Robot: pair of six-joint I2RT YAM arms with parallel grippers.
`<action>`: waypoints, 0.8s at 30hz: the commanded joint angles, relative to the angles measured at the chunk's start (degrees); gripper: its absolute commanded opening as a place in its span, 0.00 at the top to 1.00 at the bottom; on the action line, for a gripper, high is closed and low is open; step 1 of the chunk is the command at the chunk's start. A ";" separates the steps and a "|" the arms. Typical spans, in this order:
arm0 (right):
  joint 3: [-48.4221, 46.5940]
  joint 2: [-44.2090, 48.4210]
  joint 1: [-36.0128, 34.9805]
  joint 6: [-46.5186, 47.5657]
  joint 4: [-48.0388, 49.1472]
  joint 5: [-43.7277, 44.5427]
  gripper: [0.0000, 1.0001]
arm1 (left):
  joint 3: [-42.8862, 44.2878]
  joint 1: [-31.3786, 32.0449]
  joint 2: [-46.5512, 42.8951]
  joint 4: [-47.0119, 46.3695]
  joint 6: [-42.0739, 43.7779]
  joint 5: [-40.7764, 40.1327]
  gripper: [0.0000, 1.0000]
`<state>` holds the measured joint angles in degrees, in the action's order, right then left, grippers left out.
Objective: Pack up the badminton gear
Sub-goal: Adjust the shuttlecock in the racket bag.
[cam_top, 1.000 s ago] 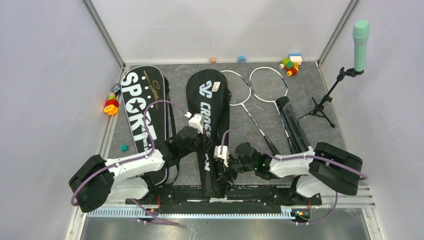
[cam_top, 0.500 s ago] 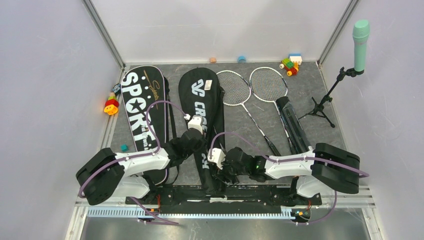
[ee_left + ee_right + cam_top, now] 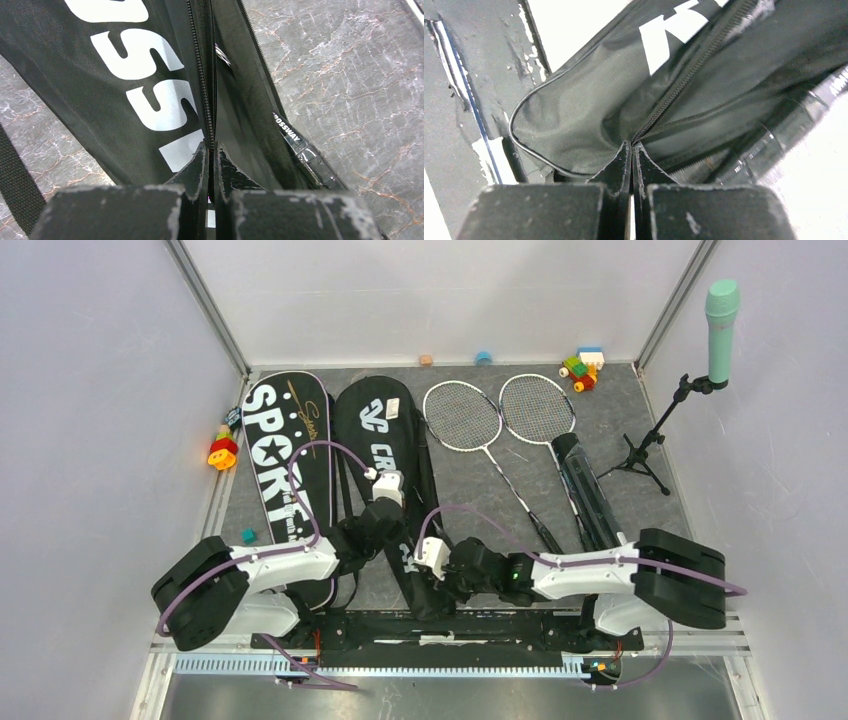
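Observation:
The black CROSSWAY bag (image 3: 375, 435) lies lengthwise on the mat, beside the SPORT bag (image 3: 283, 455). My left gripper (image 3: 388, 523) is shut on the CROSSWAY bag's zip edge (image 3: 202, 95) at mid-length, its tips (image 3: 211, 148) pinching the fabric seam. At the bag's near end (image 3: 574, 125), my right gripper (image 3: 631, 146) is shut on the zip line. Two rackets (image 3: 462, 415) (image 3: 537, 407) lie bare on the mat to the right. A long black tube (image 3: 585, 485) lies next to them.
A mint-green microphone (image 3: 722, 310) stands on a black stand at the right wall. Toy blocks (image 3: 582, 368) sit at the back right. A yellow and red toy (image 3: 222, 451) and a teal block (image 3: 247, 535) lie at the left edge.
The CROSSWAY bag has swung left, toward the SPORT bag and off the left racket's head. My right gripper has shut on the bag's near end. My left arm moved left with it.

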<state>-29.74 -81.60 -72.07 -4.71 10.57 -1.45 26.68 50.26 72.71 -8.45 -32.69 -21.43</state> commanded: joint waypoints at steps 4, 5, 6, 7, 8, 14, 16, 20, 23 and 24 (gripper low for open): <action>5.03 13.99 0.62 -1.14 -6.47 5.29 1.00 | -2.07 -0.16 -2.33 -0.67 2.63 -6.78 0.98; 6.33 16.12 0.62 -1.19 -6.29 5.03 1.00 | -1.95 -0.17 -2.23 -0.25 2.76 -7.22 0.98; 7.55 18.61 0.62 -1.61 -6.26 5.46 1.00 | -1.85 -0.16 -2.06 -0.02 2.82 -7.78 0.98; 8.55 21.22 0.62 -2.88 -6.39 6.95 1.00 | -1.76 -0.22 -1.91 0.16 2.82 -8.08 0.98; 9.61 23.25 0.57 -4.38 -6.80 9.45 1.00 | -1.72 -0.25 -1.86 0.26 2.84 -8.14 0.98; 11.39 29.18 1.74 -17.04 -16.17 29.01 1.00 | -1.59 -0.25 -1.94 0.19 2.57 -7.03 0.98; 10.87 26.83 3.27 -22.18 -20.98 30.32 1.00 | -1.29 -0.25 -1.86 0.04 2.22 -5.77 0.98; 11.26 21.33 5.35 -27.19 -23.62 29.67 0.99 | -0.72 -0.17 -0.62 -1.88 1.67 -2.84 0.98; 11.23 21.44 5.36 -26.82 -22.80 27.73 0.85 | 0.28 -0.17 1.51 -2.03 1.37 -1.88 0.98; 11.29 21.94 5.36 -26.24 -22.29 26.94 0.79 | 0.34 -0.21 1.97 -2.45 1.36 -1.24 0.98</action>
<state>-18.79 -60.20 -67.20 -28.47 -8.71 23.51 25.56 50.22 72.60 -10.46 -31.99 -23.53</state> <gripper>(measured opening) 0.132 0.046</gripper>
